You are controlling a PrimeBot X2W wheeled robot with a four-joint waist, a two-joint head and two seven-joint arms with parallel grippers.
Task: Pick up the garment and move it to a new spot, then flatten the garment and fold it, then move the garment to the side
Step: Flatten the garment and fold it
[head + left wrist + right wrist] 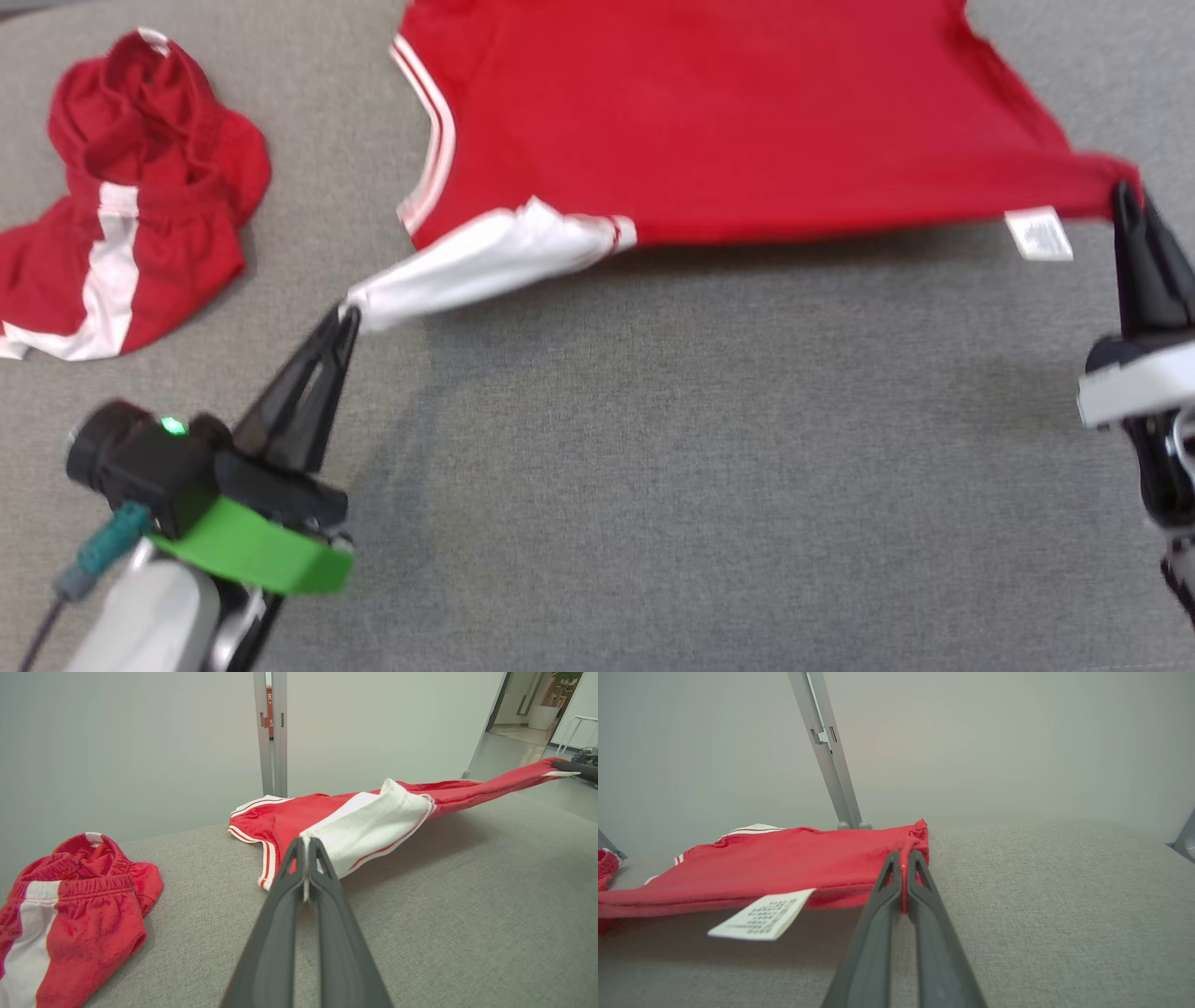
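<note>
Left claw (347, 315) angled up-right, pinching white corner of garment (728, 121); right claw (1125, 198) upright, pinching red corner.

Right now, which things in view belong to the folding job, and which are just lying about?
Job: spread red cloth garment with white sleeve, held taut by the shut left pincer and right pincer.
Lying about: crumpled red shorts with white stripe, on the grey fabric surface.
</note>
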